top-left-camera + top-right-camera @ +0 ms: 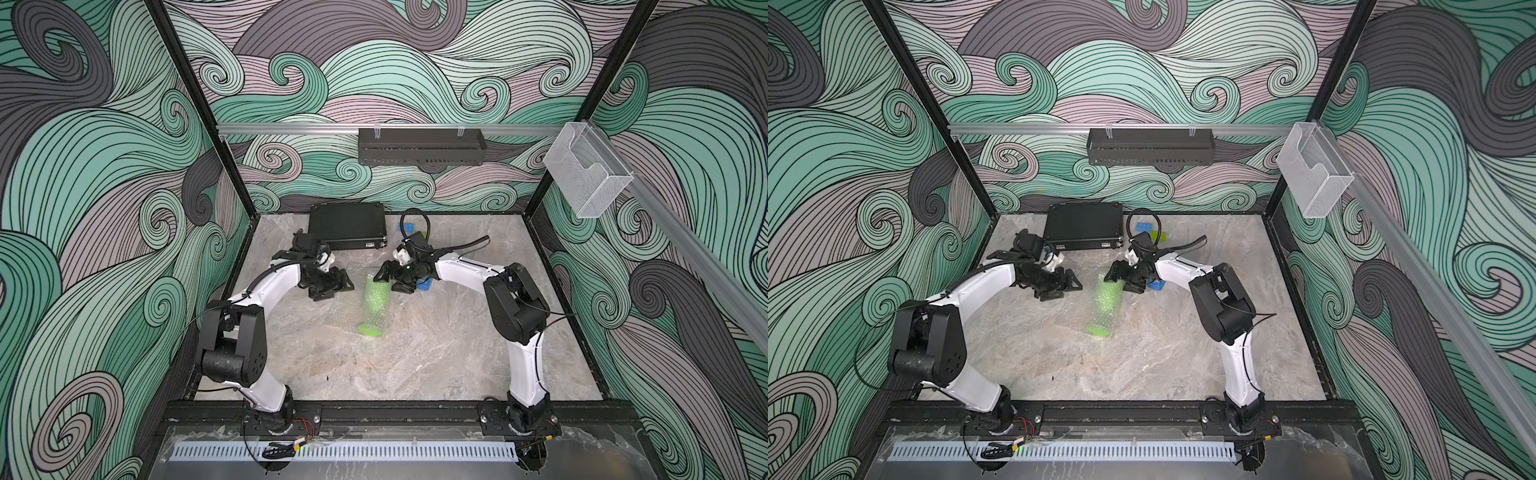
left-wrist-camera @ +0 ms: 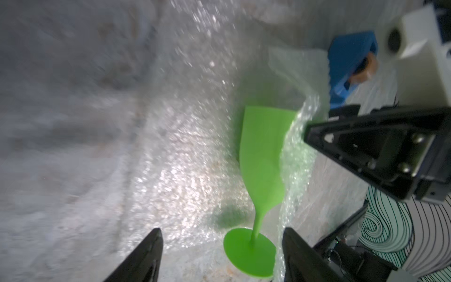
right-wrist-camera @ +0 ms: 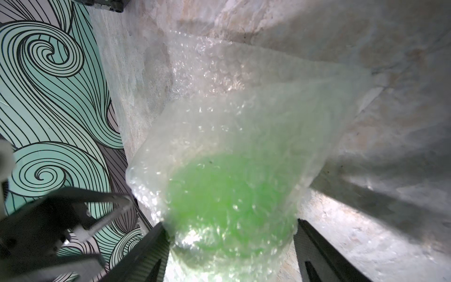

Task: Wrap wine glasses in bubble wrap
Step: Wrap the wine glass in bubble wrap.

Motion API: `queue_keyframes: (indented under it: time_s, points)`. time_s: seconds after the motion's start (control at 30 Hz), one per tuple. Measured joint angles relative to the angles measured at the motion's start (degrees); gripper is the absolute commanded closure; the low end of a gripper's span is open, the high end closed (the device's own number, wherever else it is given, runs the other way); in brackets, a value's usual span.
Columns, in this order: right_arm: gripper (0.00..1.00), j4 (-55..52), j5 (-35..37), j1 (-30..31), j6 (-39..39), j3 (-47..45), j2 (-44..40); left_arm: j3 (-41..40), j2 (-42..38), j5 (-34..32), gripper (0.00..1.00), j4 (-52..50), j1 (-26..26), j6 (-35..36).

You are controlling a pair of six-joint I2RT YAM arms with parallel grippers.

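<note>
On the marble-pattern table [image 1: 415, 365], between the two arms, the bubble wrap [image 2: 185, 151] lies spread flat, with one flap drawn up over the wine glass [image 1: 376, 301]. The wine glass lies on its side on the sheet, bowl toward the right gripper [image 1: 391, 280], foot toward the arm bases. Wrap covers the bowl on the right arm's side. The side facing the left gripper [image 1: 336, 291], the stem and the foot show bare green.

Judgement: wrapping is partly done. The next move calls for the loose sheet to be taken at its edge and carried over the bare side while the bowl is steadied.

Left gripper: fingers [image 2: 146, 254] stand well apart, holding nothing, clear of the glass.

Right gripper: fingers [image 3: 151, 251] stand wide on either side of the wrapped bowl, one touching the wrap. They do not clamp it.
</note>
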Motion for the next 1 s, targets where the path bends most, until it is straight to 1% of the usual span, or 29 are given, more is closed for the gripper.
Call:
queue_keyframes:
  time_s: [0.03,0.17,0.27,0.33,0.43,0.47,0.6,0.63,0.67,0.77,0.87,1.0]
  points:
    - [0.19,0.0,0.0,0.0,0.0,0.0,0.0,2.1,1.9,-1.0,0.24,-0.2,0.7,0.6]
    - [0.19,0.1,0.0,0.0,0.1,0.0,0.0,10.9,13.0,-2.7,0.35,-2.8,0.9,3.5]
    - [0.19,0.2,0.0,0.1,0.1,0.0,0.0,16.0,20.2,-2.8,0.38,-5.9,0.9,5.5]
    - [0.19,0.4,0.0,0.1,0.2,-0.1,0.0,19.0,24.3,-2.8,0.42,-7.5,0.9,6.5]
    - [0.19,0.9,-0.1,0.1,0.2,-0.4,0.0,20.6,27.5,-1.3,0.54,-9.1,0.9,7.6]
    - [0.19,0.9,-0.1,0.1,0.2,-0.4,0.0,20.7,27.7,-0.7,0.56,-9.4,1.0,7.8]
    - [0.19,1.1,-0.1,0.1,0.2,-0.5,0.0,20.9,28.7,1.7,0.82,-10.5,0.9,8.6]
    - [0.19,1.4,-0.1,0.1,0.3,-0.7,-0.1,20.9,28.9,2.1,0.86,-10.7,0.9,8.8]
    - [0.19,1.5,-0.1,0.1,0.3,-0.9,-0.1,20.9,29.0,2.5,0.88,-10.8,0.9,8.8]
    - [0.20,1.6,-0.1,0.1,0.3,-0.9,-0.1,20.8,28.9,3.7,0.99,-11.3,0.9,8.7]
    - [0.20,1.9,-0.1,0.1,0.4,-1.1,-0.2,18.4,26.9,5.1,1.00,-10.4,0.9,8.2]
    - [0.20,2.1,0.3,0.4,1.1,-1.4,-0.4,13.6,20.9,9.1,1.00,-8.4,0.9,6.1]
